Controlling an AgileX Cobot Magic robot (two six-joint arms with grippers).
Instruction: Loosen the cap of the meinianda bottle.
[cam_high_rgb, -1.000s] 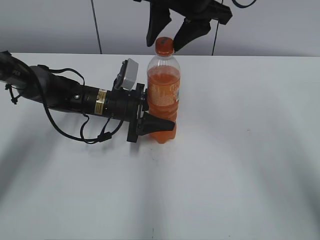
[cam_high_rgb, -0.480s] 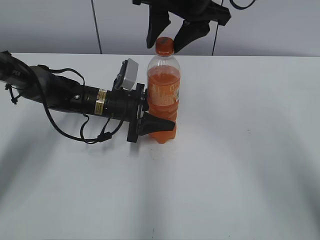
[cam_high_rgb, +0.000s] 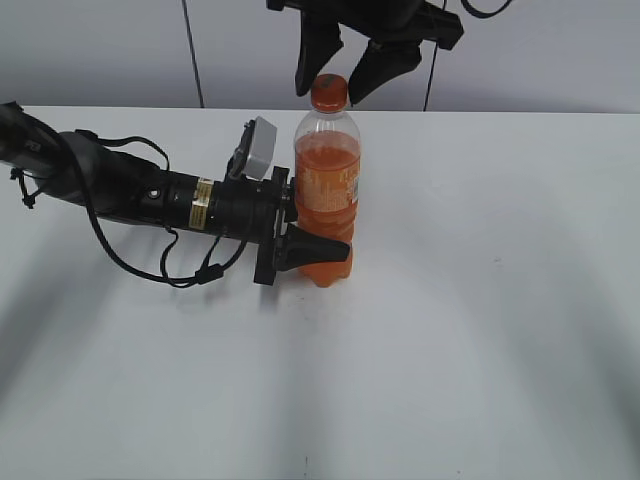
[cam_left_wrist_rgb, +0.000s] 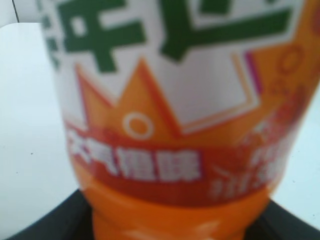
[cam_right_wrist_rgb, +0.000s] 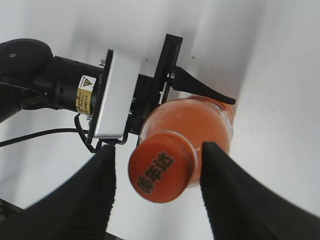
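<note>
**Bottle clamped, cap not gripped**

Meinianda bottle stands upright mid-table, nearer the far edge. Left gripper clenched around its lower body from the left. Right gripper above, fingers spread either side of the cap, gaps visible, not touching it.

One meinianda bottle, one cap, two hands, one table

The white table carries the upright meinianda bottle alone.
</note>
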